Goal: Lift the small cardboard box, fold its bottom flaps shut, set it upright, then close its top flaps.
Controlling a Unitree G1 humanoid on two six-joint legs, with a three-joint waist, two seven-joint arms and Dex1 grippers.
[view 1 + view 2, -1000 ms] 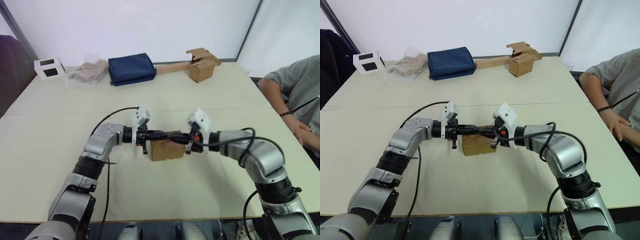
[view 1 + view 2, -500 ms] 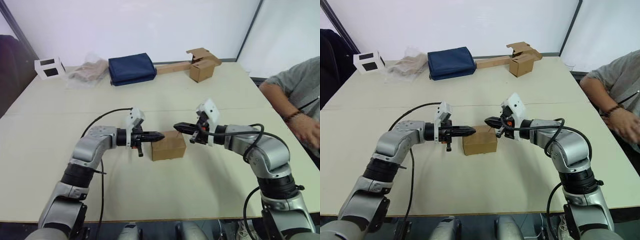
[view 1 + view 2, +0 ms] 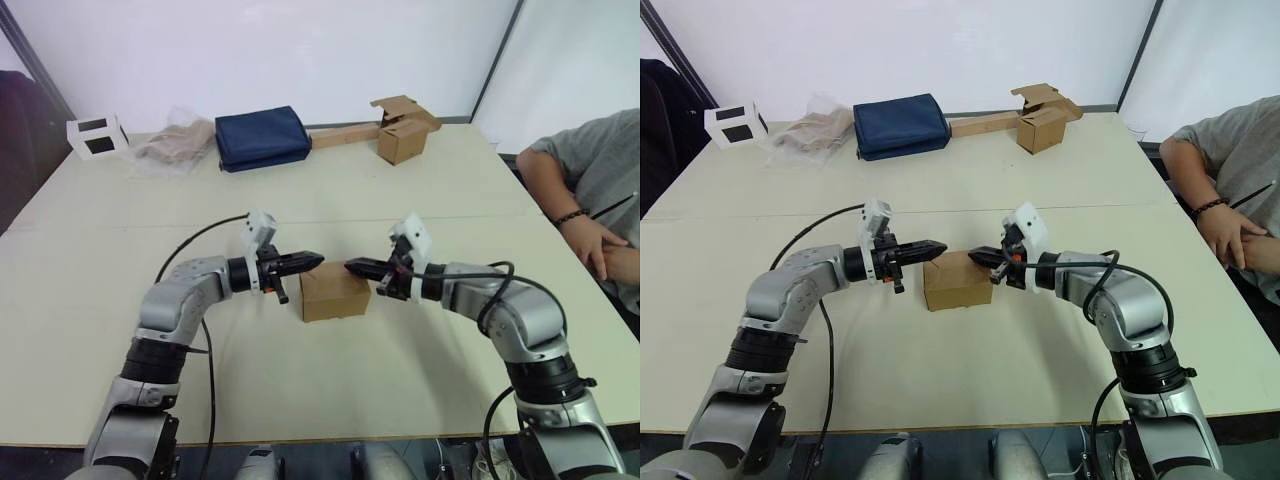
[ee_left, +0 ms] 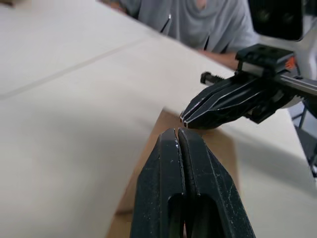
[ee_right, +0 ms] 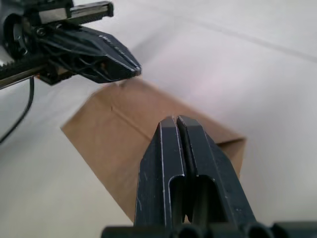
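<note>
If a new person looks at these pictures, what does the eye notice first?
First, the small cardboard box in the middle of the table, its top closed, with the left gripper and right gripper shut and pointing at each other just above it. Next, a dark blue bag and a second cardboard box at the far edge, and a seated person at the right side.

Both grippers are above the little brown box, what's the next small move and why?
Probably lower both shut grippers onto the small cardboard box and press. The left gripper and right gripper hover tip to tip just above its top, which already looks folded flat.
</note>
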